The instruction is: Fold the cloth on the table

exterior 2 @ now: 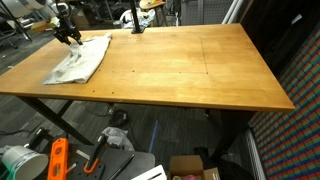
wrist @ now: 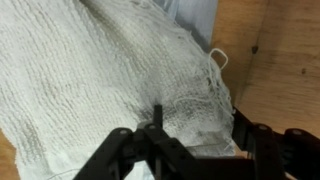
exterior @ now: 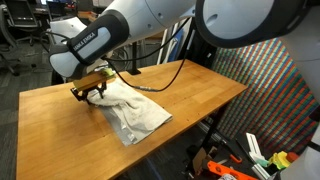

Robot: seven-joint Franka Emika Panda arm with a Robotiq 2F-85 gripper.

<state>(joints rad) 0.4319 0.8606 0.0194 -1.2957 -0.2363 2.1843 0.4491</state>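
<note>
On wooden table (exterior 2: pixel 200 70), white cloth (exterior 2: pixel 78 62) lies rumpled near a corner, mostly flat, one edge bunched up twd gripper (exterior: pixel 88 91). Gripper sits low at that edge in both exterior views, w/ arm (exterior: pixel 130 25) reaching over the tabletop. Wrist view: cloth fills most of frame, small loop (wrist: pixel 218 58) at its hem, fingers just over cloth's edge, jaws part open, not clamped on cloth.
</note>
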